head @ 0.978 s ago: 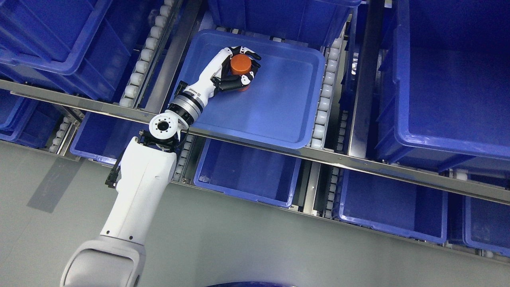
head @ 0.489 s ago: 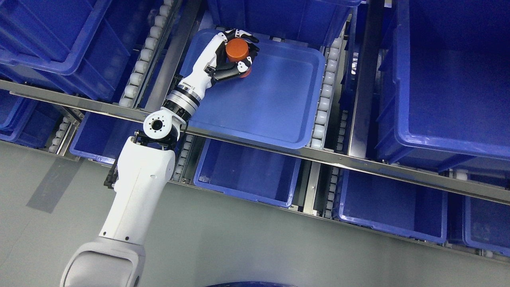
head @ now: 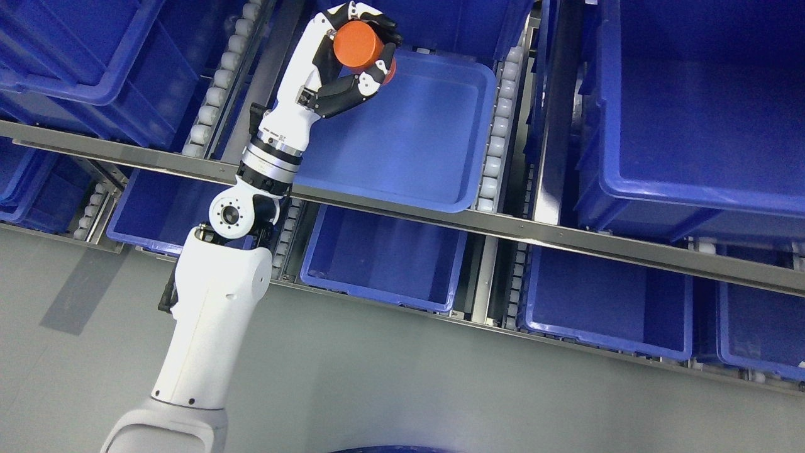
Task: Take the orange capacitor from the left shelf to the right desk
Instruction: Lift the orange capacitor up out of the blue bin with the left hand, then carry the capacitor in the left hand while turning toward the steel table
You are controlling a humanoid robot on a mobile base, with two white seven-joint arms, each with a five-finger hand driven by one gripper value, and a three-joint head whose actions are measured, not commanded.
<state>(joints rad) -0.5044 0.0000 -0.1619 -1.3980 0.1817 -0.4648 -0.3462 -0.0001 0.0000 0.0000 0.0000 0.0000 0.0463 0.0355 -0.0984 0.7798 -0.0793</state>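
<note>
Head view, the only angle on offer: the left hand (head: 344,60) sits up at 12 o'clock in the picture, fingers (head: 352,91) wrapped tight around the orange capacitor (head: 353,43). That capacitor is a short orange cylinder, its flat round face turned toward the camera, held clear above the far left corner of the shallow blue tray (head: 409,126). It looks lifted off the tray floor, with dark fingertips curling over its top edge and the thumb side cupping it from below. The white left arm (head: 207,314) climbs from 7 o'clock, bends at a round joint, and crosses the steel shelf rail (head: 503,223) on the way up. To the tray's 3 o'clock stands a deep blue bin (head: 692,126); to its 9 o'clock, past a line of white rollers (head: 220,75), another blue bin (head: 82,56). Below the rail, a lower row of blue bins (head: 390,264) runs across. Grey floor (head: 440,390) fills the bottom of the frame.
</note>
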